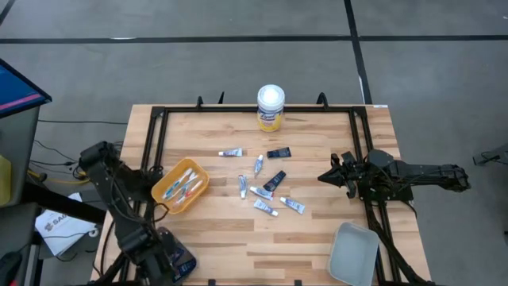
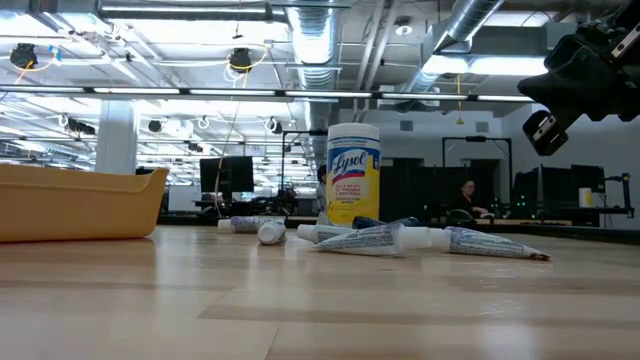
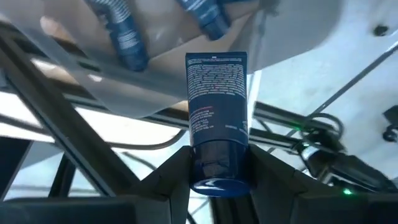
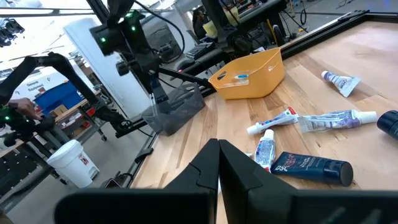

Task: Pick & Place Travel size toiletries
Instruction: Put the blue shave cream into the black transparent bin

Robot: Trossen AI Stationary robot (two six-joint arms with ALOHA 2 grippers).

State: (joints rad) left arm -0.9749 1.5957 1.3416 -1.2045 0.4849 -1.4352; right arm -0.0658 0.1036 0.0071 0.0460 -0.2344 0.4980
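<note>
2 arms are at work-table level: the left gripper (image 3: 217,177) sits off the table's near-left corner, its fingers (image 3: 168,177) pinching a dark navy tube (image 3: 216,106) by the cap end, so that the tube's back panel of small white print, too fine to read, faces the wrist camera; in the high view that gripper (image 1: 176,264) lies below and left of the yellow bin (image 1: 163,191). Inside the bin lie a few toiletries (image 1: 184,186), white and blue with red marks; the left wrist view shows 2 blue-capped ones (image 3: 124,31) in a separate clear bin. The right gripper (image 4: 219,163) hovers over the table's right side, fingers pressed together on nothing, and shows in the high view as well (image 1: 327,176). On the wood between the arms lie the loose toiletries: several white tubes (image 1: 231,152) with blue and red marks, and 2 more navy tubes (image 1: 279,153), the nearer of which (image 4: 311,168) carries white script I cannot make out. A yellow canister (image 2: 353,172) stands upright at the far edge, its label reading "Lysol". A grey tray (image 1: 353,253) sits at the near-right corner. A person (image 2: 467,198) sits in the room behind.
</note>
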